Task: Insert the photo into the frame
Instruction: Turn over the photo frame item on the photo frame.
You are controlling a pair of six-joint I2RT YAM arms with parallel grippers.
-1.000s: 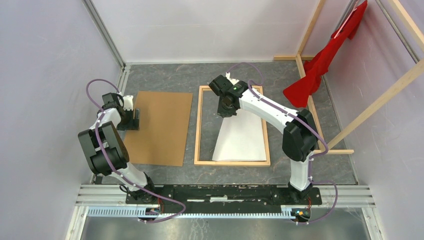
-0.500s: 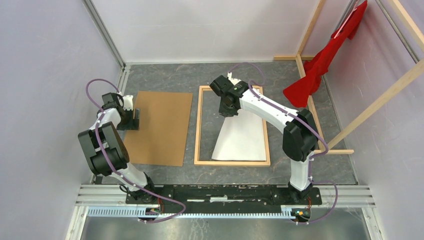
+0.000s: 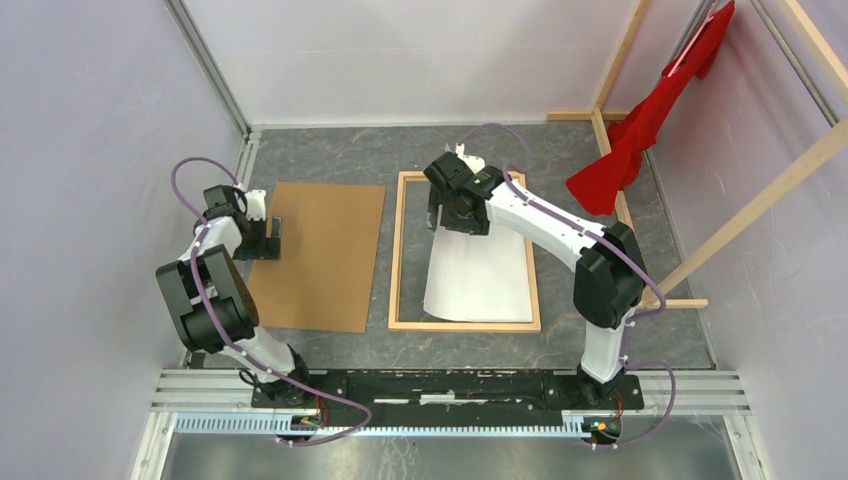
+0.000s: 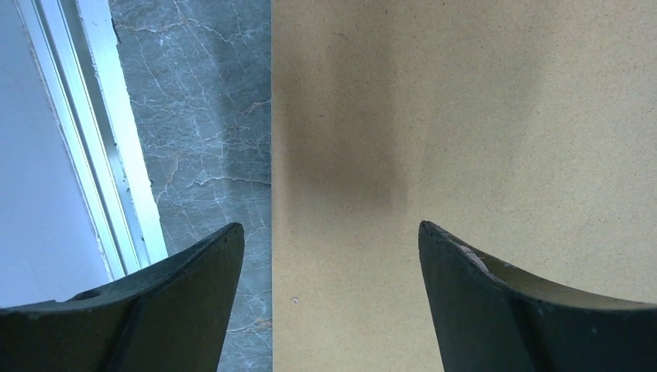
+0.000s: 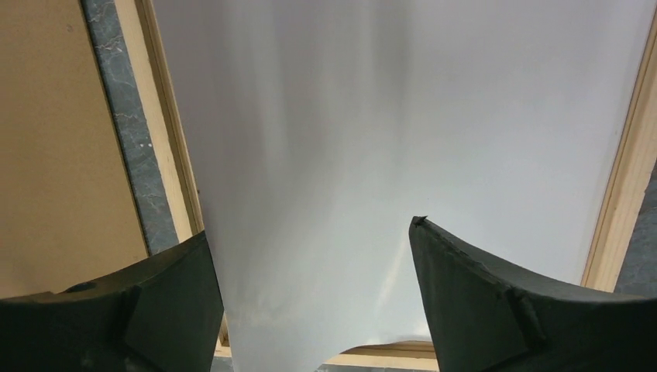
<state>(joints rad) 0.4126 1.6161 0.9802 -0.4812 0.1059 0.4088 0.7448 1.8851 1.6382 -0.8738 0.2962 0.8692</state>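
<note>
The photo [image 3: 480, 280] lies white back up inside the frame [image 3: 395, 250], toward its right rail, with its far end still bowed upward. My right gripper [image 3: 455, 222] hovers over that far end, jaws wide apart and holding nothing. In the right wrist view the photo [image 5: 403, 116] fills the space between the open right gripper's [image 5: 310, 229] fingers, and the frame's rails [image 5: 166, 155] run down both sides. My left gripper [image 3: 268, 238] stands open over the left edge of the brown backing board [image 3: 320, 255]. The left wrist view shows this left gripper [image 4: 329, 226] above the board [image 4: 465, 116].
A red cloth [image 3: 640, 130] hangs from a wooden rack [image 3: 760, 195] at the right. Grey marbled table [image 4: 201, 116] shows beside the board, with a metal rail [image 4: 93, 155] and wall at the far left. The board [image 5: 54, 139] lies just left of the frame.
My right gripper has opened and let go of the photo's far end, which has spread wider in the frame. The right arm shifted slightly right. The left arm stayed in place.
</note>
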